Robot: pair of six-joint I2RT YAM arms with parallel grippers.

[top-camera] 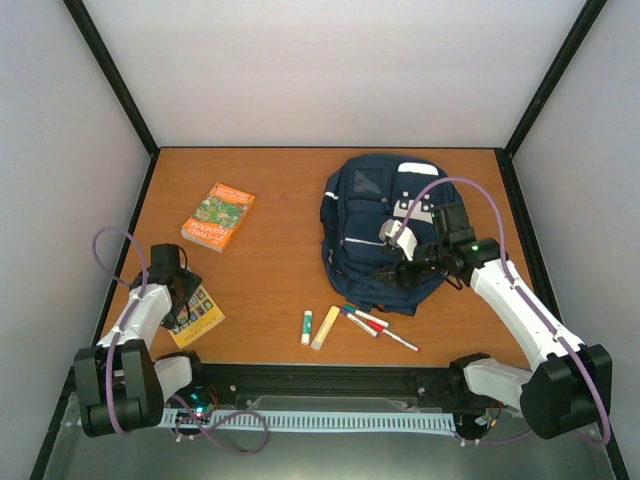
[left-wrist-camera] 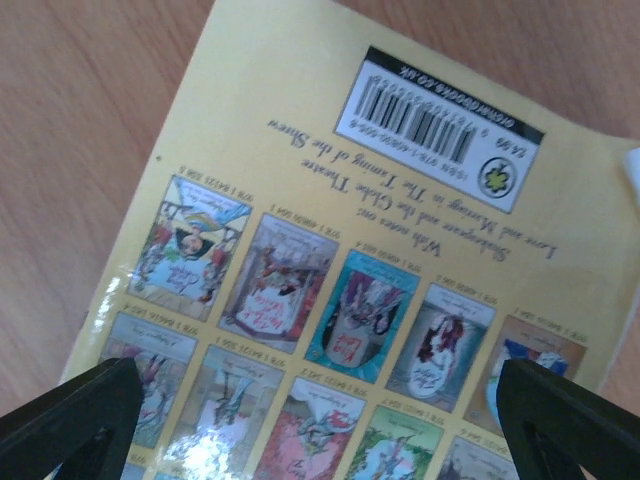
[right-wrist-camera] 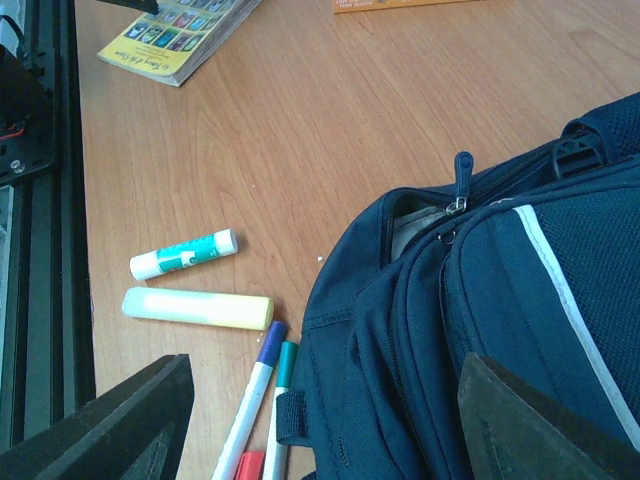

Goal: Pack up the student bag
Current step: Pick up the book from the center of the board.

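Note:
The student bag point(top-camera: 385, 225), navy blue with thin white stripes, lies at the right centre of the table. In the right wrist view the bag point(right-wrist-camera: 480, 330) fills the right side, its top zip point(right-wrist-camera: 462, 170) partly undone over a narrow gap. My right gripper point(top-camera: 395, 272) hovers over the bag's near left edge, open point(right-wrist-camera: 330, 420), with nothing between its fingers. My left gripper point(top-camera: 185, 300) stands wide open point(left-wrist-camera: 320, 420) just above a thin yellow booklet point(left-wrist-camera: 400, 250), fingers straddling the cover without touching it.
An orange-green book point(top-camera: 218, 215) lies at the back left. In front of the bag lie a glue stick point(right-wrist-camera: 185, 254), a yellow highlighter point(right-wrist-camera: 197, 308) and several pens point(right-wrist-camera: 255, 390). The yellow booklet point(top-camera: 200, 315) sits near the table's front left edge.

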